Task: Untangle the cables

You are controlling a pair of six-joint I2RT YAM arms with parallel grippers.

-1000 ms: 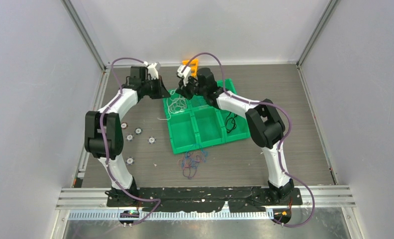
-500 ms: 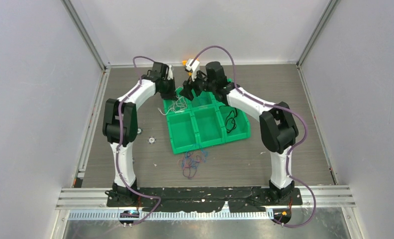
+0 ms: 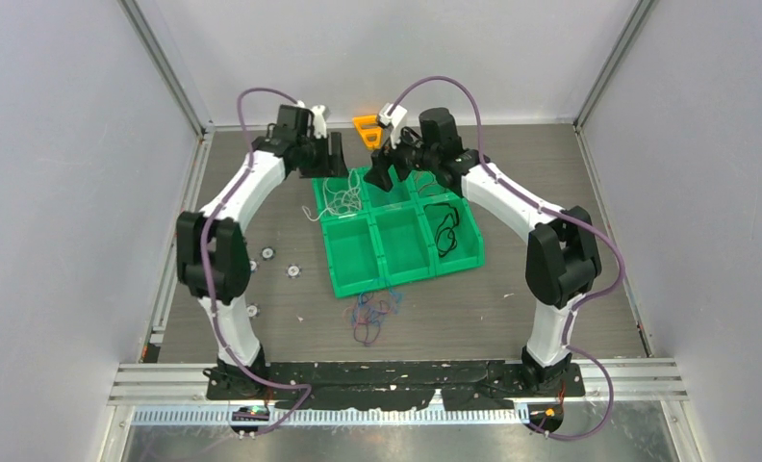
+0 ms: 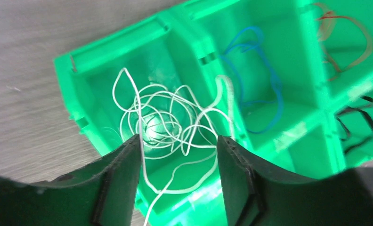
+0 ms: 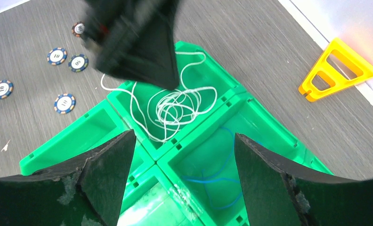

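Observation:
A green six-compartment tray (image 3: 353,279) holds sorted cables. A loose white cable (image 4: 168,120) lies coiled in the tray's corner compartment, with one strand trailing over the rim. My left gripper (image 4: 179,141) hangs open just above it, and a white strand runs past its left fingertip (image 4: 130,150) without being pinched. The neighbouring compartments hold a blue cable (image 4: 257,70), an orange-red one (image 4: 344,37) and a black one (image 3: 444,226). My right gripper (image 5: 184,139) is open and empty over the blue cable (image 5: 222,183). A tangle of blue, red and purple cables (image 3: 370,318) lies on the table in front of the tray.
A yellow triangular piece (image 5: 337,68) lies near the back wall behind the tray. Several small round chips (image 5: 64,102) are scattered on the table left of the tray (image 3: 293,271). The two grippers (image 3: 337,159) (image 3: 379,176) are close together over the tray's back row.
Both grippers have gone from shut to open. The white cable has dropped out of the grip into the corner compartment. The right arm has swung further back and right.

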